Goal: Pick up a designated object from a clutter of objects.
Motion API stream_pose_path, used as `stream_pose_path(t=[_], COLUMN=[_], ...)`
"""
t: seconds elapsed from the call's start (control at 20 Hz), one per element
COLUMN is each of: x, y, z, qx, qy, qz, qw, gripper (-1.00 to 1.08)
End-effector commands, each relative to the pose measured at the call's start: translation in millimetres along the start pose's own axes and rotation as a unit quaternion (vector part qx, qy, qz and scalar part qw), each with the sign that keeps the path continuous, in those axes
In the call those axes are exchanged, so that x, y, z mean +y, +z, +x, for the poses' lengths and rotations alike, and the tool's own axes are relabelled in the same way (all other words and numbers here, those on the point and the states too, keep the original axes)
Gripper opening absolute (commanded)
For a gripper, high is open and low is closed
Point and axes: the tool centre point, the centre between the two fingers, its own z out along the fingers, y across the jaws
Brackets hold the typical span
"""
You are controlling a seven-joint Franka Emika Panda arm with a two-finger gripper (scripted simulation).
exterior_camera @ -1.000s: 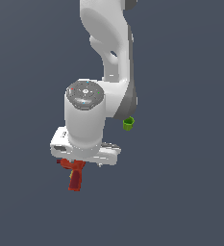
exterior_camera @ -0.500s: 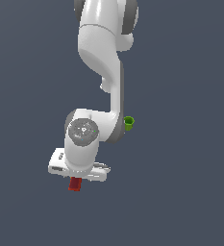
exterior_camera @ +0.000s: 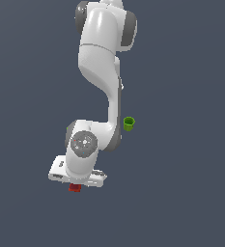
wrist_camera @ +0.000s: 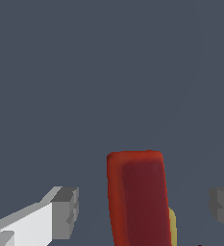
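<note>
The red drill (wrist_camera: 137, 202) fills the near part of the wrist view, its darker red face lying between my two fingers. My gripper (wrist_camera: 144, 207) is open and straddles it, with grey gaps between the drill and each fingertip (wrist_camera: 65, 211). In the exterior view the white hand (exterior_camera: 77, 174) hangs directly over the drill (exterior_camera: 75, 188). Only a small red end pokes out below the hand. A sliver of yellow (wrist_camera: 172, 226) shows beside the drill; I cannot tell what it is.
A small green cup (exterior_camera: 129, 123) stands beyond the arm's elbow toward the exterior view's right, apart from the hand. The floor is a plain dark grey surface.
The hand has come down over the drill. Much of the red handle showed a second ago; now only its tip is visible under the hand.
</note>
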Motion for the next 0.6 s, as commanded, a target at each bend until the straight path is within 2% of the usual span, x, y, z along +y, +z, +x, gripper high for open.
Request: stream_pose_path(t=[0.0,0.25,0.55], x=[0.4,0.3,0.4], y=[3.4,5.7,26.2], z=[0.7,0.2,0.0], qx=[0.001,0.001,0.001], qy=[-0.001,-0.001,-0.001], qz=[-0.002,-0.001,-0.001], qw=[1.0,1.0,1.0], gripper=[1.08,1.08,1.08])
